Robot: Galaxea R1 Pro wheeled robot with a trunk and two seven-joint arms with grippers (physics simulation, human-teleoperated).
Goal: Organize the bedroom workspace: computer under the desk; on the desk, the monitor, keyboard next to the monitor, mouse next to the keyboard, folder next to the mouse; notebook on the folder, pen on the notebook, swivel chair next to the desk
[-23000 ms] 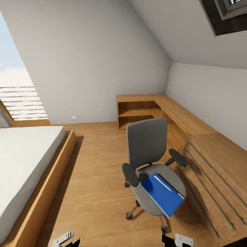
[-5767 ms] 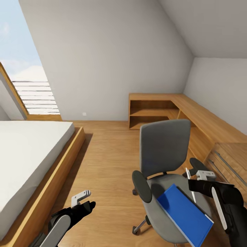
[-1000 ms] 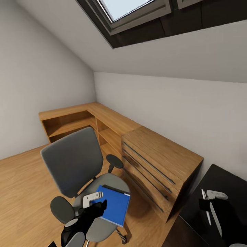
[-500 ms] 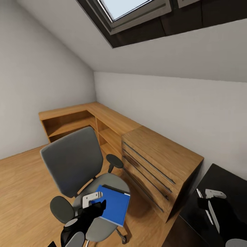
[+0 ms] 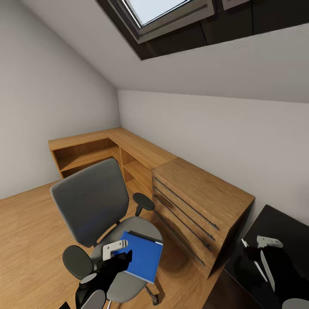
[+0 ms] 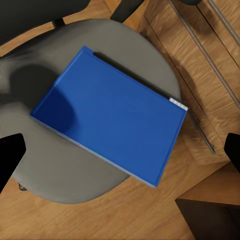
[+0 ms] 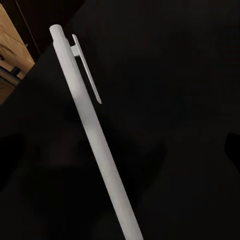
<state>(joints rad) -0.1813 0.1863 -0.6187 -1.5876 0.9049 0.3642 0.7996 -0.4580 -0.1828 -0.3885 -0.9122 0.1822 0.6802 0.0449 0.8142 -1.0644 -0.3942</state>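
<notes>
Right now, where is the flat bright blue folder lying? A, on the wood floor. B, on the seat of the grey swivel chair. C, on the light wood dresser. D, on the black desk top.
B: the flat bright blue folder lies on the rounded seat of the grey swivel chair, as the left wrist view confirms.

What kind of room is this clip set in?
Probably an attic room used as a home office: a skylight set in a sloped ceiling, a grey upholstered swivel chair carrying a flat blue folder, a light wood drawer unit with bar handles, and a black desk top.
</notes>
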